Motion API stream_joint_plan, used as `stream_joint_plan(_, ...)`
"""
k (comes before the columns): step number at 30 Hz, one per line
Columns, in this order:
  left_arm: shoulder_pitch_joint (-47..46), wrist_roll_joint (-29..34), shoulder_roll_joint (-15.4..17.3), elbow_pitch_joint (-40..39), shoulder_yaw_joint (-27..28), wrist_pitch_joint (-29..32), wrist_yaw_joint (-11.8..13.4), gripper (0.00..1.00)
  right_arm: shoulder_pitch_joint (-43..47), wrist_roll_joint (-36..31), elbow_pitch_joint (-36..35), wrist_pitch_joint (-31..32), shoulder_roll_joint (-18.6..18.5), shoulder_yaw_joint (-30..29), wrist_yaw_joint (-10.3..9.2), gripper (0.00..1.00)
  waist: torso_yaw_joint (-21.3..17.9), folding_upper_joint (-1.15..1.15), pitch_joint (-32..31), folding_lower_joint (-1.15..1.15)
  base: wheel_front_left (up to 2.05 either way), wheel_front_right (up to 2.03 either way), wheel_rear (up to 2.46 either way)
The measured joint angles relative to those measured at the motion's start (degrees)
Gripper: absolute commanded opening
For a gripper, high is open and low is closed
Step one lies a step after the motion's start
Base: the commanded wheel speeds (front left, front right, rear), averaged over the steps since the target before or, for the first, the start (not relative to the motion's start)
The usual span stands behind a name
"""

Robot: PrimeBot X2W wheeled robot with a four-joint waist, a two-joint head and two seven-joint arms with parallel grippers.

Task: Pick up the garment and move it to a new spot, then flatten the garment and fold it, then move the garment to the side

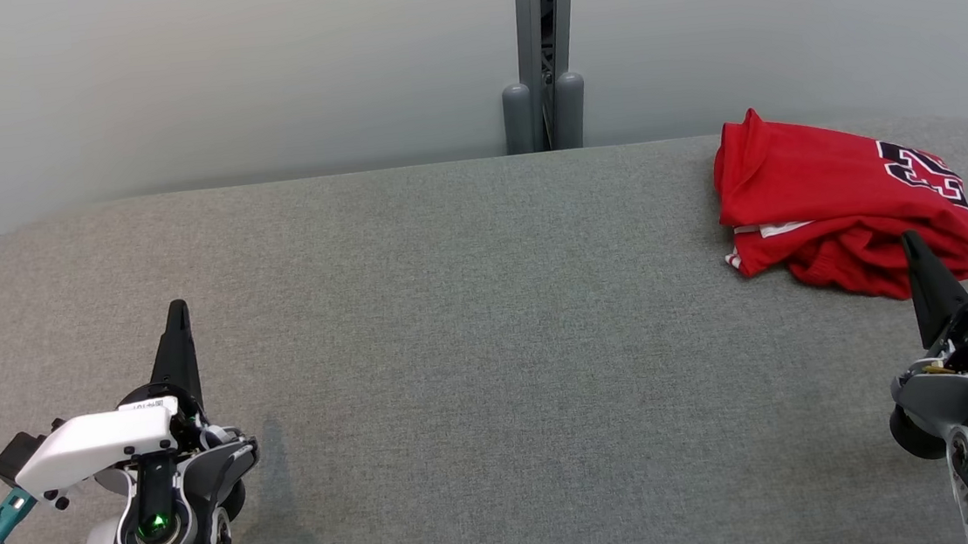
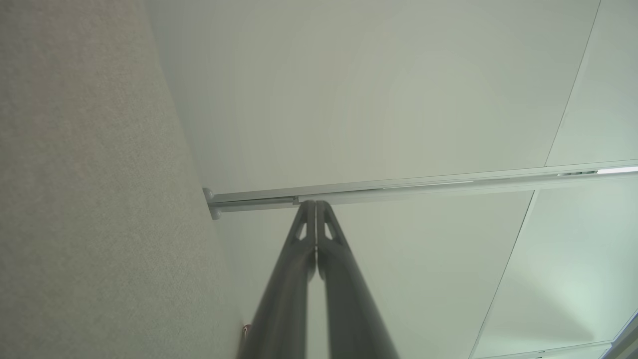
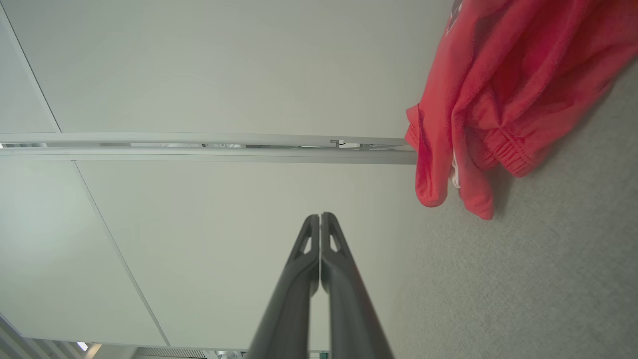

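Head view shows the red garment lying on the far right part of the grey padded table, near the back edge. It sits as a compact, layered bundle with a dark-and-white print on top and a gathered elastic edge on its near side. The right gripper hovers just in front of that near edge, its two dark fingers pressed together and holding nothing. The right wrist view confirms this, with the fingers meeting at the tips and the cloth off to one side of them. The left gripper is well apart, over the bare near-left of the table. Its fingers are likewise pressed together and empty, as the left wrist view makes plain.

Since the garment is layered and already lies at the side, the fold and the move aside look finished, though the fold is rough and not crisp. If instead the pickup has yet to begin, the next move falls to the right arm. Its fingers must spread, reach forward and down, and pinch a thick part of the bundle so that the layers lift together.
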Motion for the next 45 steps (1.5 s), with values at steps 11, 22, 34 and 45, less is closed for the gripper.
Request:
stream_joint_plan(11,0.0,0.0,0.0,0.0,0.0,0.0,0.0,0.0,0.0,0.0,0.0,0.0,0.0,0.01,0.0,0.0,0.0,0.0,0.0,0.0,0.0,0.0,0.0)
stream_joint_plan(22,-0.01,0.0,0.0,0.0,0.0,0.0,0.0,0.0,0.0,0.0,0.0,0.0,0.0,0.01,0.0,0.0,0.0,0.0,0.0,0.0,0.0,0.0,0.0)
stream_joint_plan(34,-0.01,0.0,0.0,0.0,0.0,0.0,0.0,0.0,-0.01,0.0,0.0,0.0,0.0,0.01,0.0,0.0,0.0,0.0,0.0,0.0,0.0,0.0,0.0)
stream_joint_plan(45,-0.01,0.0,0.0,0.0,-0.02,0.0,0.0,0.0,-0.01,0.0,0.0,0.0,0.0,0.02,0.0,0.0,0.0,0.0,0.0,0.0,0.0,0.0,0.0)
